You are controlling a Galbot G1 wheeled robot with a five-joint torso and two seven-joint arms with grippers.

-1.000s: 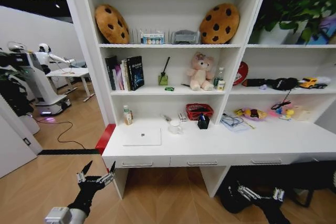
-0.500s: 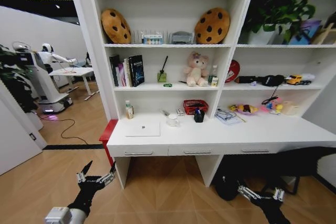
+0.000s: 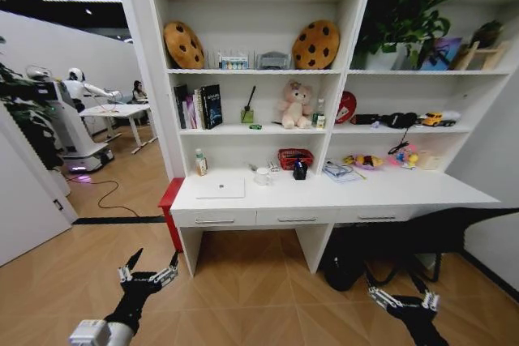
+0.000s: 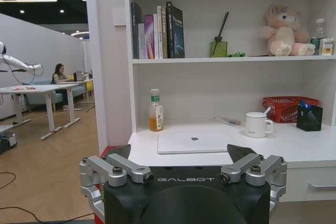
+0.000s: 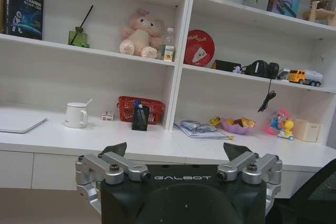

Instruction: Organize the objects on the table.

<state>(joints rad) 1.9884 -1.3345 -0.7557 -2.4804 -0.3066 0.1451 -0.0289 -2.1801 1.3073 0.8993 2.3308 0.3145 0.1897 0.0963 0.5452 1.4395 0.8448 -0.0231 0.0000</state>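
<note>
well back from the tabletop (image 3: 340, 194), i hold my left claw (image 3: 147, 269) and right claw (image 3: 403, 293) low, both spread, gripping nothing; laptop (image 3: 220, 189) lies flat on it, near its left end.

The long white desk (image 3: 340, 198) stands under the shelving, with a row of shallow drawers along its front. A closed silver laptop (image 3: 220, 189) lies flat near its left end. Behind the laptop, against the back wall, stands a small bottle of orange liquid (image 3: 200, 162). To the laptop's right sits a white mug (image 3: 262, 176), then a red basket (image 3: 294, 157) with a black pen holder (image 3: 300, 170) just in front of it. Farther from the laptop lie papers (image 3: 340, 171) and a pink dish (image 3: 364, 161)
</note>
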